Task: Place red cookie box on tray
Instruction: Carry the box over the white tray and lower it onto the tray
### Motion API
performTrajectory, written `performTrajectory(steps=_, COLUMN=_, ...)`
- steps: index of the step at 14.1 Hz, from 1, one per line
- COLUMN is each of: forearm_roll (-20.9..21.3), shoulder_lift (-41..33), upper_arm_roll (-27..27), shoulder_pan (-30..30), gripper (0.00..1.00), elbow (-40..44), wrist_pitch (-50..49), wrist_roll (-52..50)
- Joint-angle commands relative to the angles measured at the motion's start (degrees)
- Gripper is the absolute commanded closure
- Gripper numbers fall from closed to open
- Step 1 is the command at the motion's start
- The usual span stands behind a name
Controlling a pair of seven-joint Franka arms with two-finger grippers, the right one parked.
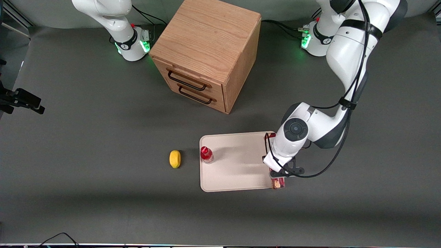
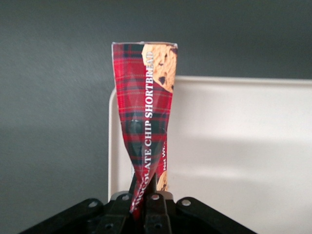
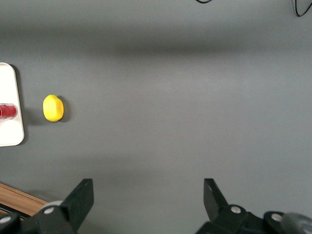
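1. A yellow lemon (image 1: 175,158) lies on the worktop (image 1: 86,155) toward the parked arm's end; a small red-capped bottle (image 1: 206,154) stands on the tray (image 1: 237,165) at its nearest edge.
2. The red cookie box (image 2: 145,117) hangs over the tray's edge toward the working arm, its long axis along that short side.
3. The gripper (image 2: 146,207) holds it; the fingers (image 2: 155,204) pinch its middle, crumpling the carton; the box stretches straight out on both sides of them.
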Motion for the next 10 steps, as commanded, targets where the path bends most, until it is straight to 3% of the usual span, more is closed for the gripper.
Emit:
performTrajectory(steps=1, forearm_roll=1.4, shoulder_lift=-1.9, upper_arm_roll=0.2, shoulder_pan=-0.4, gripper=1.00, elbow=-3.2, wrist_pitch=1.4, wrist_roll=-2.7)
performTrajectory(steps=2, forearm_roll=1.5, shoulder_lift=-1.8, upper_arm_roll=0.2, shoulder_pan=-0.4, gripper=1.00, elbow=-3.2, wrist_pitch=1.4, wrist_roll=-4.0)
performTrajectory(steps=3, forearm_roll=1.5, shoulder_lift=-1.5, upper_arm_roll=0.2, shoulder_pan=-0.4, gripper=0.86, elbow=-3.1, wrist_pitch=1.4, wrist_roll=-4.9)
performTrajectory(steps=4, forearm_roll=1.5, shoulder_lift=-1.5, upper_arm_roll=0.2, shoulder_pan=-0.4, gripper=0.36, elbow=-3.2, wrist_pitch=1.4, wrist_roll=-5.0)
performTrajectory(steps=5, forearm_roll=1.5, shoulder_lift=-1.5, upper_arm_roll=0.2, shoulder_pan=-0.4, gripper=0.00, elbow=-3.1, wrist_pitch=1.4, wrist_roll=-4.9)
performTrajectory(steps=10, forearm_roll=0.2, shoulder_lift=-7.8, upper_arm_roll=0.3, shoulder_pan=2.1, gripper=0.00, elbow=-3.1, wrist_pitch=0.0, wrist_roll=-4.0)
